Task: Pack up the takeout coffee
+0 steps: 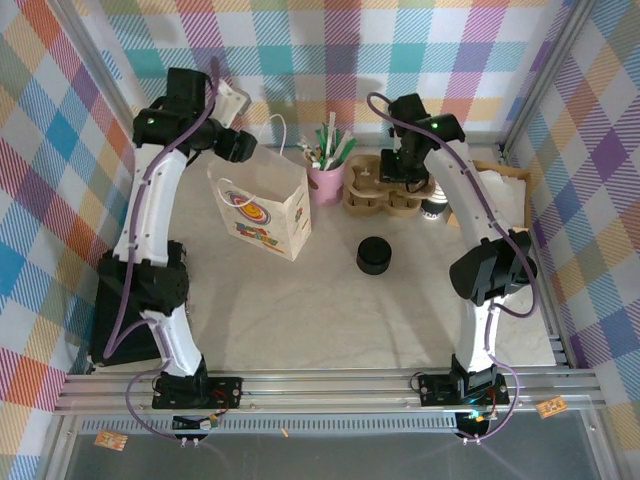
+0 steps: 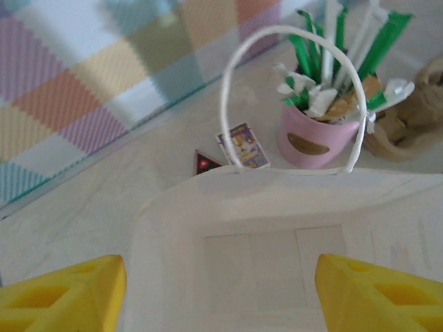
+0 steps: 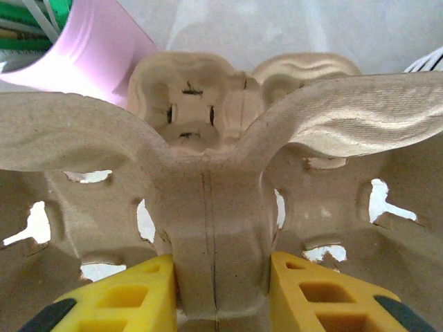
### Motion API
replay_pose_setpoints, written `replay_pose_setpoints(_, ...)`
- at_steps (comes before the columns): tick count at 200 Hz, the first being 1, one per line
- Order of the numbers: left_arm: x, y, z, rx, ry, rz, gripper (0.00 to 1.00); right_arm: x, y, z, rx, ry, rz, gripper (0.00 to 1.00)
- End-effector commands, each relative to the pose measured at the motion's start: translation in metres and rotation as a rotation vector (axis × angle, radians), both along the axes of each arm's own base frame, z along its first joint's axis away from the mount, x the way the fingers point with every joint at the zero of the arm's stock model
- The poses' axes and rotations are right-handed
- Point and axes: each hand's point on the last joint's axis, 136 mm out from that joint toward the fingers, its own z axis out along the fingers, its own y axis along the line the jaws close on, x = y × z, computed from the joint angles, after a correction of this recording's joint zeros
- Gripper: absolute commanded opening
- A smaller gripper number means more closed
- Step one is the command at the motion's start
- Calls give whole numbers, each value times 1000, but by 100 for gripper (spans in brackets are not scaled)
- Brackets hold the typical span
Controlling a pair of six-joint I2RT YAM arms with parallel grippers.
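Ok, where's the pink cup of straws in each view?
Top external: pink cup back centre, between paper bag and cardboard carrier.
Left wrist: pink cup upper right, behind the bag's handle.
Right wrist: pink cup top left corner, behind the carrier.
Shared landmark: cardboard carrier beside it.

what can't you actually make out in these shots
- Top view: the white-topped thing right of the cardboard cup carrier is half behind the right arm and tiny. Whether it is the coffee cup is unclear.
- Top view: the same arm covers the carrier's right side.
- Left wrist view: the small cards behind the paper bag are blurred and unreadable.
- Right wrist view: the pink cup is cut off by the top-left edge.
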Motion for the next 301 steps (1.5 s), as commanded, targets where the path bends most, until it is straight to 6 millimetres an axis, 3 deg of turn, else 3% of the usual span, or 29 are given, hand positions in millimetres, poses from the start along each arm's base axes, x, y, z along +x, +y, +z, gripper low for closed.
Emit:
replay_pose_setpoints(1,-2,-10,-27,78,73,-153,71,-20,4,9,24,4,30,34)
replay_pose_setpoints(43,11,-7,-64,140,155,-217,68,-28,12,4,16,15,58,34)
replay_pose_setpoints(66,20,-1,-74,180,161,-220,66,-26,16,4,11,11,73,34)
replay_pose_setpoints(103,23,-5,-70,186,122,-280,66,-22,21,5,6,8,84,34)
replay_pose_setpoints(149,19,-13,-47,111,44,-369,66,-16,24,2,-3,16,88,34)
replay_pose_setpoints(240,47,-9,-77,161,49,-375,76,-14,27,-11,-13,46,97,34)
replay_pose_setpoints(272,52,-8,-78,172,36,-375,74,-12,31,-10,-17,44,104,34)
replay_pose_setpoints(301,50,5,-70,207,39,-309,70,-10,35,-8,-18,43,106,34)
